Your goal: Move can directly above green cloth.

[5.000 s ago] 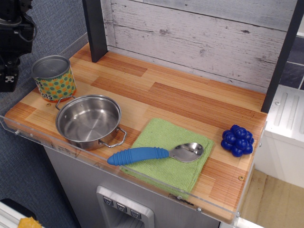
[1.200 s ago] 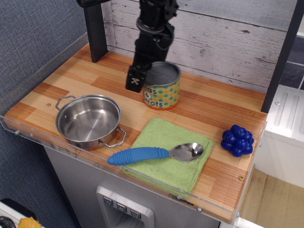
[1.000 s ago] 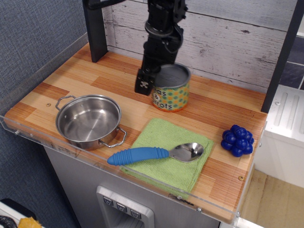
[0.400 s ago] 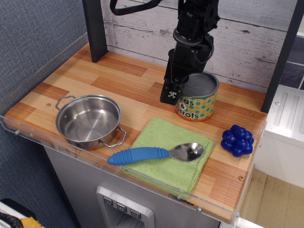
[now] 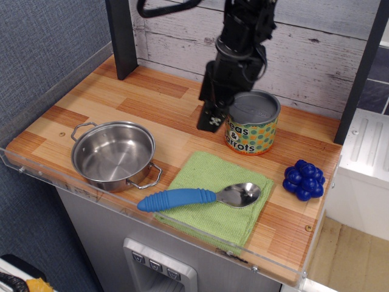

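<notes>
One can [image 5: 252, 123] stands behind green cloth [image 5: 219, 193]'s far edge; tool [image 5: 214, 115] state unclear.

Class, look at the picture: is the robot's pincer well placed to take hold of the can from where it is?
Probably yes. The pincer hangs right at the can's left side, with nothing between them. The can stands upright on the wooden counter, just behind the green cloth. Whether the pincer is open cannot be told.

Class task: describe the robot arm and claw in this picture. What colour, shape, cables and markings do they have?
The arm is black and blocky, built from stacked jointed segments. A black cable loops off its upper part. The claw is black, with a slim finger ending in a small white-speckled patch.
</notes>
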You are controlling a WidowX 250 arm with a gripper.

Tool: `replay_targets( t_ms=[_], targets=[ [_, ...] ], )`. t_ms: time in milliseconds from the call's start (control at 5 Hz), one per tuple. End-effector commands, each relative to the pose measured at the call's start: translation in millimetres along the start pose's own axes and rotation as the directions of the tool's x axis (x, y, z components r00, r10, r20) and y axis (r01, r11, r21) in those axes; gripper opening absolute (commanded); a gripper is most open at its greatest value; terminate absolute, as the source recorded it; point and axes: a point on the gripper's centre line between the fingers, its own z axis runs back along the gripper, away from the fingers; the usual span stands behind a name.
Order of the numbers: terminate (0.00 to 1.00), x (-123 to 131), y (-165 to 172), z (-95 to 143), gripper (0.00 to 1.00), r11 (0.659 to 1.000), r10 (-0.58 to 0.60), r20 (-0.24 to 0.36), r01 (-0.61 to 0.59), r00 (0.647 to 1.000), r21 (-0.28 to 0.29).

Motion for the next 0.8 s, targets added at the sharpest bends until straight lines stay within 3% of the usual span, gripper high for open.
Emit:
replay_targets(
  t_ms=[0, 200, 400, 600],
  targets=[
    [0.00, -66, 27, 33, 1.00, 0.907, 0.420, -0.040, -0.419, 0.907, 0.035],
    [0.00, -97, 28, 38, 1.00, 0.790, 0.614, -0.007, -0.614, 0.790, -0.002],
    [0.00, -134, 25, 37, 1.00, 0.651, 0.757, -0.032, -0.758, 0.652, -0.042],
    [0.00, -169, 18, 36, 1.00, 0.436, 0.897, -0.046, -0.897, 0.440, -0.066]
  ],
)
